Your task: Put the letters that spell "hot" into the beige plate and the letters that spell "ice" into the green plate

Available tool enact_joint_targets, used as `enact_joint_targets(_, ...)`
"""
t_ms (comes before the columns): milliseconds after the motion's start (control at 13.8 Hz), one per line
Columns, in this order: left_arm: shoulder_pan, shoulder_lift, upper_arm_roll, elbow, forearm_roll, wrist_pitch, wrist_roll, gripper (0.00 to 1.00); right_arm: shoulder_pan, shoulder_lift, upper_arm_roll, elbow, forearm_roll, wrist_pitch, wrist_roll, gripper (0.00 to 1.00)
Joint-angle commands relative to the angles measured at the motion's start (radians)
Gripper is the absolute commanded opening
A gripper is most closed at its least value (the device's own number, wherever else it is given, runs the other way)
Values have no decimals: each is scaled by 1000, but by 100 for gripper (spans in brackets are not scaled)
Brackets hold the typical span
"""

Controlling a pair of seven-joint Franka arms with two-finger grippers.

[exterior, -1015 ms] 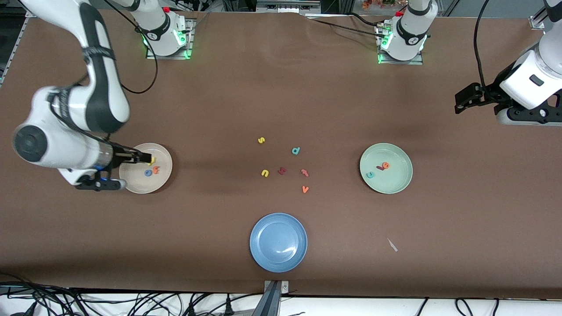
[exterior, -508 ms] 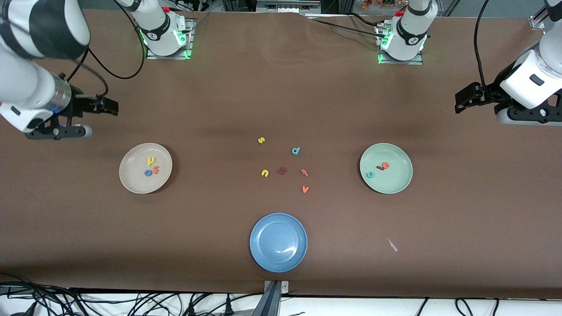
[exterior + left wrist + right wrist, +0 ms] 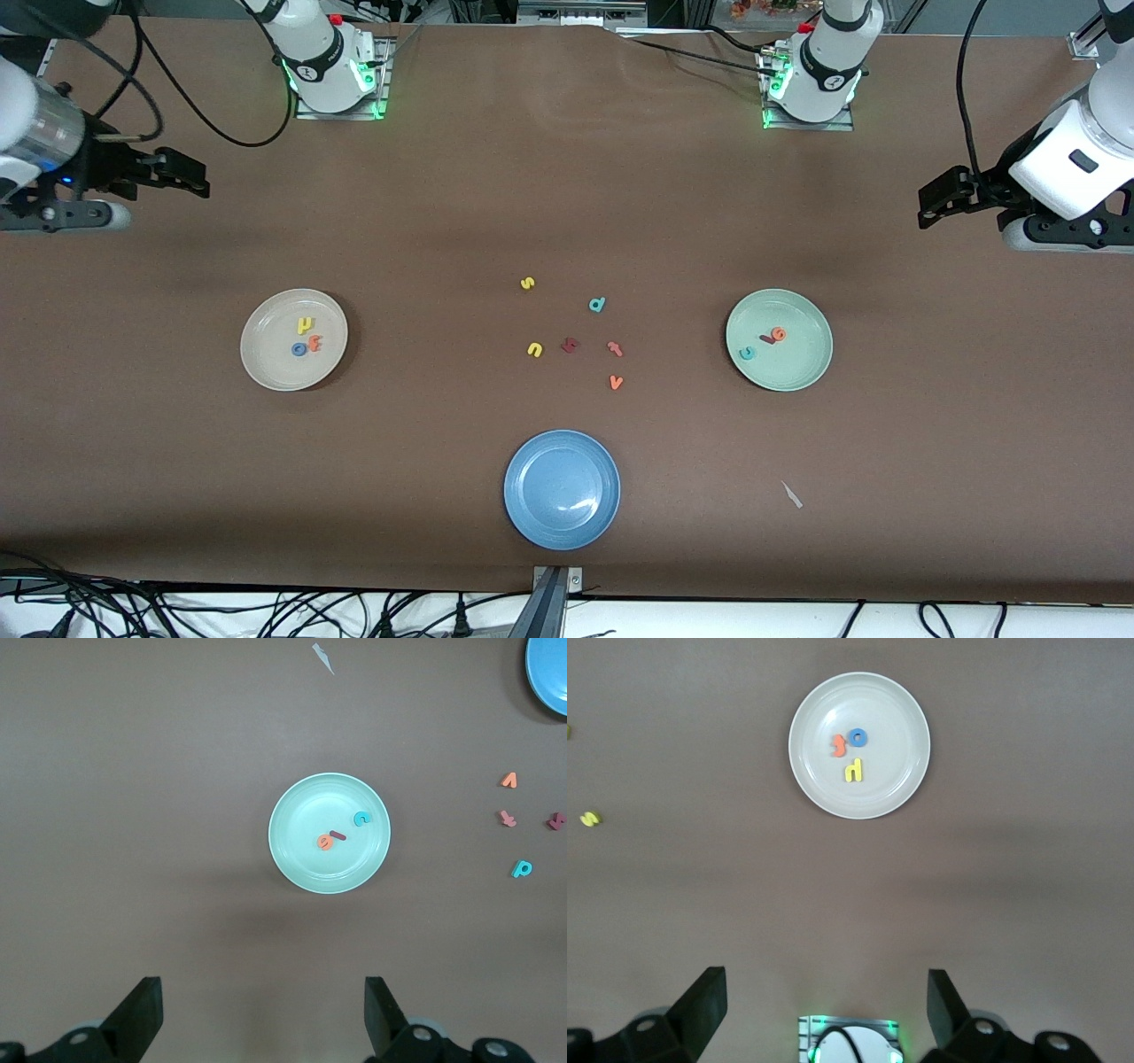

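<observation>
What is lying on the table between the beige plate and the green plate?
Six loose foam letters lie scattered between the beige plate and the green plate, seen in the front view.

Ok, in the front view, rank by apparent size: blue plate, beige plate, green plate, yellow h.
1. blue plate, slightly the largest, though it lies nearest the camera, so that may be only nearness.
2. beige plate and green plate: look alike, no ranking.
3. yellow h, by far the smallest.
</observation>
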Motion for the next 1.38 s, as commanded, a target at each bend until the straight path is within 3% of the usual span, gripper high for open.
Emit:
enact_joint_targets(0,7,-5,-8,14,26,-19,23,100,-17,-26,30,-17,26,30,10,100)
enact_joint_targets(653,7,-5,-11,15,24,-21,23,100,7,-31,26,-6,-4,41,11,100)
enact_joint_targets(870,7,-5,-11,15,26,-21,23,100,76,-23,-13,-3,-35,46,10,100)
enact_joint_targets(1305,7,-8,-11,15,26,-22,23,100,55,-13,-27,8,-23,40,10,100)
